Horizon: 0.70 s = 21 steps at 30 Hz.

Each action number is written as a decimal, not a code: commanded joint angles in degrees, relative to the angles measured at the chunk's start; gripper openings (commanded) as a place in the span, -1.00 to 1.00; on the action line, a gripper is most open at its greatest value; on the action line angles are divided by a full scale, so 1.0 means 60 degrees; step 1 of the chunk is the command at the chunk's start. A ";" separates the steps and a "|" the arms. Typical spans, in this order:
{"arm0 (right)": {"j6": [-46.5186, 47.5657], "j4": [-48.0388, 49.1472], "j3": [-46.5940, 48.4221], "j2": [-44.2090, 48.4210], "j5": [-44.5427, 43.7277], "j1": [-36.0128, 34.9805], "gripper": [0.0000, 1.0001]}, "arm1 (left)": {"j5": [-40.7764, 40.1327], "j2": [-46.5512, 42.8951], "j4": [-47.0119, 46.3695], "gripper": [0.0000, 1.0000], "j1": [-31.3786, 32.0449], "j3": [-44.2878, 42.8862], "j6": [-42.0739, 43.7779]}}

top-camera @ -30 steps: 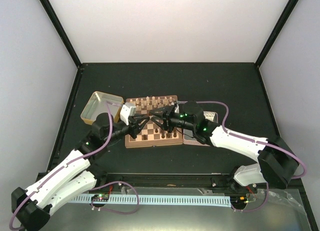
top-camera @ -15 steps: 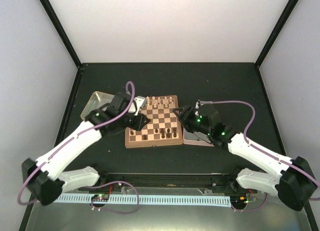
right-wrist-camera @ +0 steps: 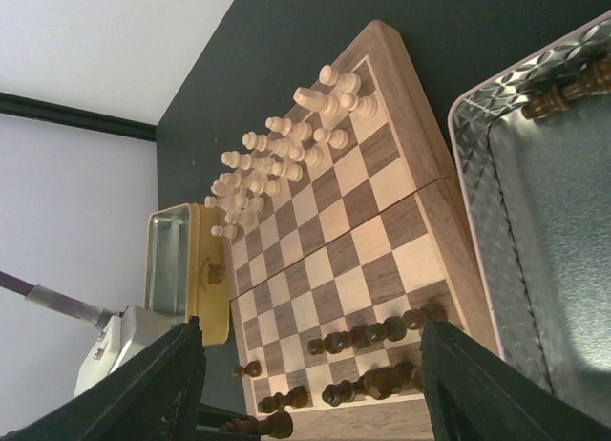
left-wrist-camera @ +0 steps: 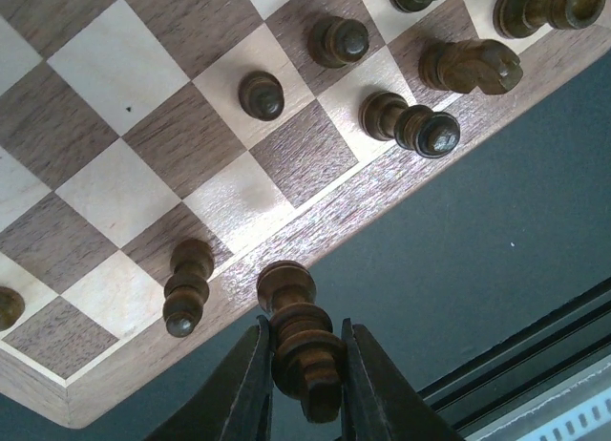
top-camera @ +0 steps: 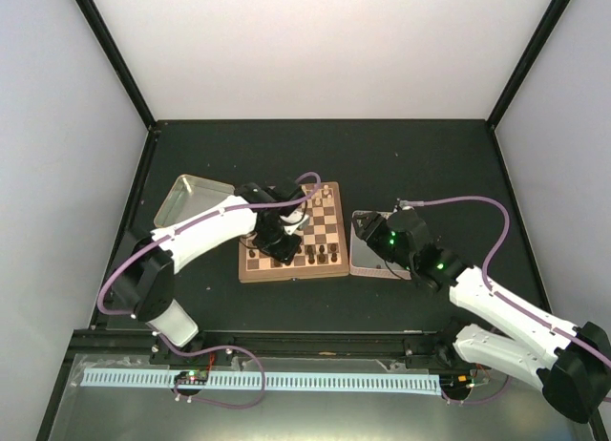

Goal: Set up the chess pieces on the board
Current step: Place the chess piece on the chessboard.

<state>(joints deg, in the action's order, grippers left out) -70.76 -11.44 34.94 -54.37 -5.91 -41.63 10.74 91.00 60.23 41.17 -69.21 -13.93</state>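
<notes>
The board (top-camera: pixel 291 274) lies mid-table, pale pieces (top-camera: pixel 320 195) on its far rows, dark chess pieces (top-camera: pixel 312 258) on its near rows. My left gripper (top-camera: pixel 277 248) hangs over the board's near left corner, shut on a dark chess piece (left-wrist-camera: pixel 301 350) held above the rim (left-wrist-camera: pixel 363 198). Beside it stand a dark bishop (left-wrist-camera: pixel 186 288) and, farther along the row, a knight (left-wrist-camera: pixel 470 66). My right gripper (top-camera: pixel 367 224) is open and empty over the silver tin (top-camera: pixel 377 266), right of the board (right-wrist-camera: pixel 420 126). Its fingers (right-wrist-camera: pixel 143 393) frame the dark rows (right-wrist-camera: pixel 372 336).
A gold tin (top-camera: pixel 191 200) sits left of the board, also in the right wrist view as the gold tin (right-wrist-camera: pixel 181 269). The silver tin (right-wrist-camera: pixel 535 221) holds dark pieces (right-wrist-camera: pixel 573 88) at its far end. White walls bound the table.
My left arm swung from the board's left edge over its near left corner, carrying the dark piece. The right arm drew back right, over the silver tin, and its jaws opened wide.
</notes>
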 commanded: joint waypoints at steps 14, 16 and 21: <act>0.0244 -0.0025 -0.0302 0.0097 -0.0312 0.0115 0.26 | -0.0974 0.1560 -0.0083 -0.76 0.0222 -0.0606 0.0230; 0.0222 -0.0040 -0.0301 0.0121 -0.0304 0.0123 0.26 | -0.0915 0.1551 -0.0194 -0.75 0.0214 -0.0559 0.0230; 0.0229 -0.0066 -0.0294 0.0128 -0.0296 0.0118 0.26 | -0.0702 0.1418 -0.0492 -0.73 0.0216 -0.0385 0.0239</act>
<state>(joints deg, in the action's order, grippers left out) -70.35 -12.05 33.58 -54.33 -6.33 -41.32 6.20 99.55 59.48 42.11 -71.22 -13.45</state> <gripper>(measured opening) 0.631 0.185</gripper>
